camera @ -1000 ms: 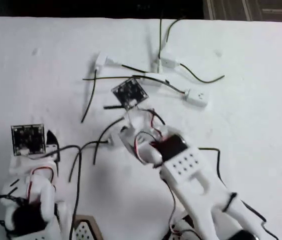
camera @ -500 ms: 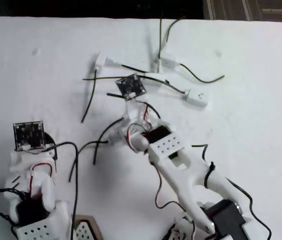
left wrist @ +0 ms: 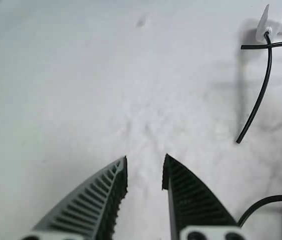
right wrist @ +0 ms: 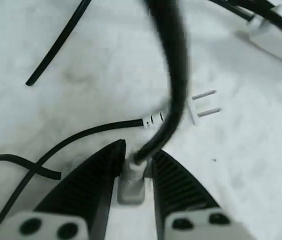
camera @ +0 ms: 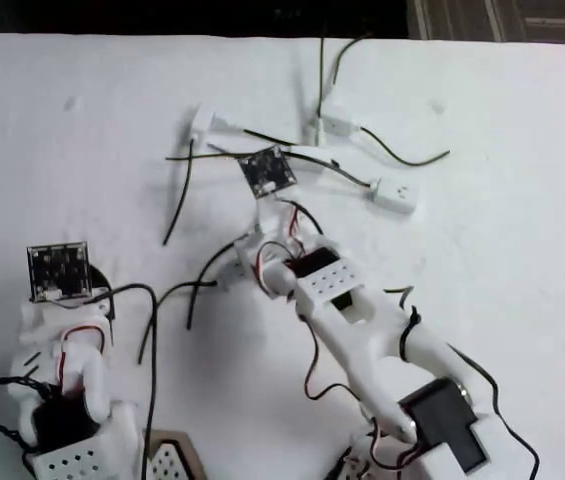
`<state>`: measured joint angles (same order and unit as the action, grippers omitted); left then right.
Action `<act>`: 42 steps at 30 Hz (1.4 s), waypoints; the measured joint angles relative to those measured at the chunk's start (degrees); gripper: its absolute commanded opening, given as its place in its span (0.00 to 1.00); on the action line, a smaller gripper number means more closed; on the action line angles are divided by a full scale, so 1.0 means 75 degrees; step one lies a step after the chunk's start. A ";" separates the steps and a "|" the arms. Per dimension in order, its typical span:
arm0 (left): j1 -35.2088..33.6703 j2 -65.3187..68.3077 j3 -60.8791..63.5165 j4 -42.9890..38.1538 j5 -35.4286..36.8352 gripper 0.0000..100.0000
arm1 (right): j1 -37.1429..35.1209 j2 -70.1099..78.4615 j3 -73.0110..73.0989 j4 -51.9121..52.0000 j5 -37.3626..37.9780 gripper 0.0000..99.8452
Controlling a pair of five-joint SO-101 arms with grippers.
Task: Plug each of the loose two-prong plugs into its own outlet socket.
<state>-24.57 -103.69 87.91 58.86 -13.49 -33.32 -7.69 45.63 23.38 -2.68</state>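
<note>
Two-prong plug lies flat on the table near its middle, prongs exposed, just beyond the right gripper. That gripper is clenched on a white plug body. A thick black cable rises from this body, and its prongs are hidden. One white outlet socket lies right of the table's middle. The left gripper hangs over bare cloth toward the near left corner, jaws parted, released.
</note>
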 measured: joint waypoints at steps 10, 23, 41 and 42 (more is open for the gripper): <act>0.0000 0.0000 0.0000 0.0000 0.0000 0.14 | 0.0000 0.0105 0.0129 0.0000 0.0328 0.02; 0.0000 0.0000 0.0000 0.0000 -0.0035 0.14 | -0.0105 -0.1688 0.0188 0.0516 0.0328 0.02; 0.2157 -0.0070 -0.1536 -0.0680 0.1500 0.14 | -0.2239 -0.7256 0.0199 0.5193 0.0985 0.02; 0.2462 -0.0082 -0.1606 -0.0621 0.1524 0.14 | -0.2262 -0.7349 0.0199 0.5286 0.1008 0.02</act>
<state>-6.11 -104.31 75.87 54.20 -2.07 -50.29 -62.81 47.12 63.03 4.88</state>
